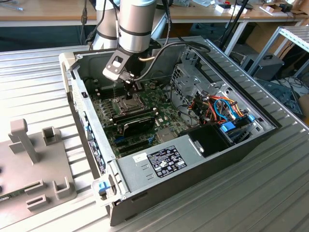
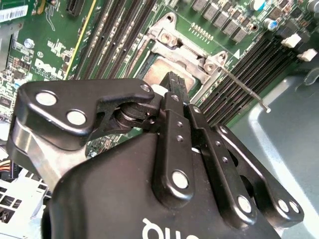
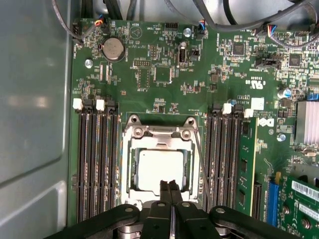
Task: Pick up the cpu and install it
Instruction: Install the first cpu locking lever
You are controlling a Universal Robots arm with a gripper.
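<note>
While cpu [image 3: 158, 169] sits in socket frame [image 3: 159, 133], fingers [image 3: 164, 191] pressed together, empty, over it

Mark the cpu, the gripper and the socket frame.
cpu [image 3: 157, 167]: first wrist view, centre of its metal top.
gripper [image 3: 169, 185]: first wrist view, midway between its fingertips.
socket frame [image 3: 160, 132]: first wrist view, bar between two screws.

Exterior view high, oblique; both wrist views close over socket [image 3: 159, 133] [image 2: 174, 50].

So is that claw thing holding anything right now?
Gripper: fingers closed together, holding nothing, poised over the cpu lying in the socket frame.
</note>
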